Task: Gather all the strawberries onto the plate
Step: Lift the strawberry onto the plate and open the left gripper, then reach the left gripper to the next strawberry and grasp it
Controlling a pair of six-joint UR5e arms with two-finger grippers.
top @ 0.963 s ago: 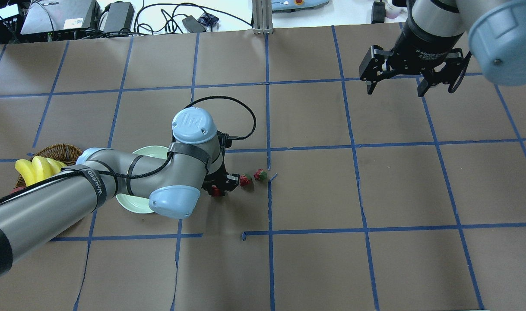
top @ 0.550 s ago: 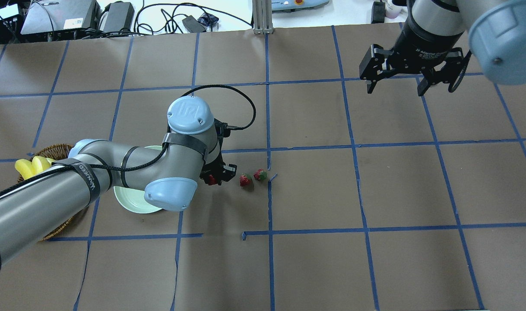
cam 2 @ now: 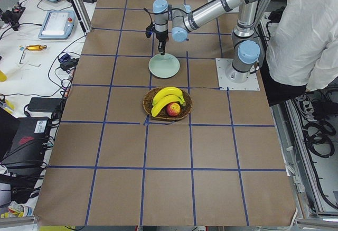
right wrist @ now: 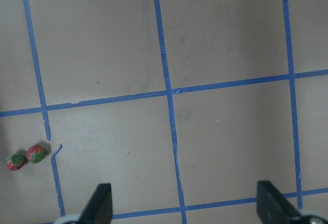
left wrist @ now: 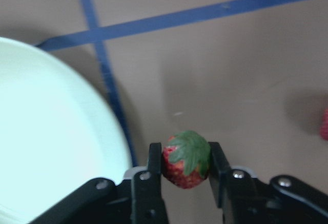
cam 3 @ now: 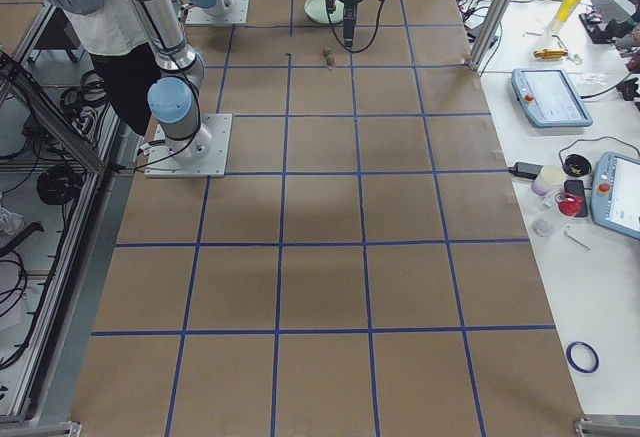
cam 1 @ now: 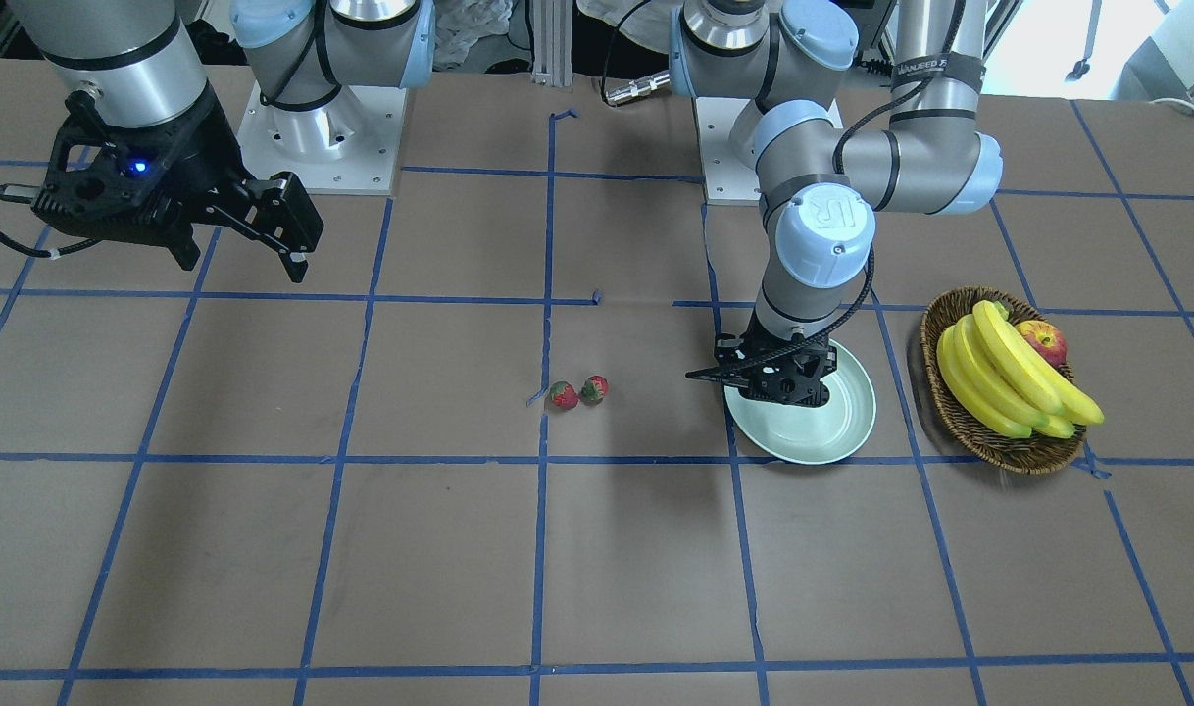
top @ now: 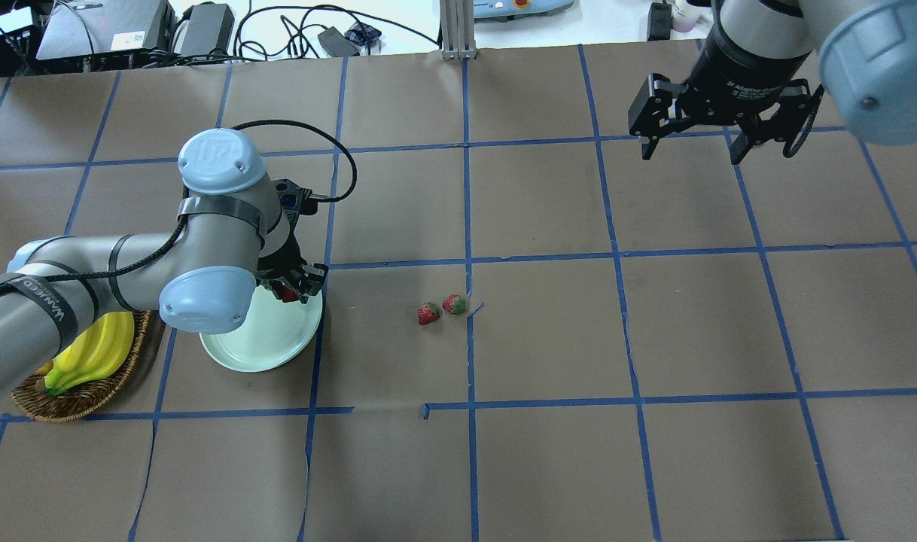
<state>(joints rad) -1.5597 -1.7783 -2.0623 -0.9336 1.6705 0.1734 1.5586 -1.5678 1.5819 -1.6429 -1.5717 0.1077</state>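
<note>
Left gripper (top: 293, 290) pinching small red green-capped strawberry (left wrist: 187, 160) at edge of pale mint round plate (top: 263, 348).
Right gripper (top: 690, 154) wide, empty; two red strawberries (top: 428, 313) on brown tabletop (top: 654, 339).

The plate (top: 266, 342) is a round, shallow, glossy mint-white dish with a raised rim, sitting flat on the left part of the tabletop (top: 549, 331). Two small red strawberries with green caps lie well to its right, near the middle: the left berry (top: 428, 313) and the right berry (top: 454, 304), just beside each other. The third strawberry (left wrist: 187, 163), cap upward, is pinched in the left claw (left wrist: 184, 157) at the plate's far right rim.
</note>
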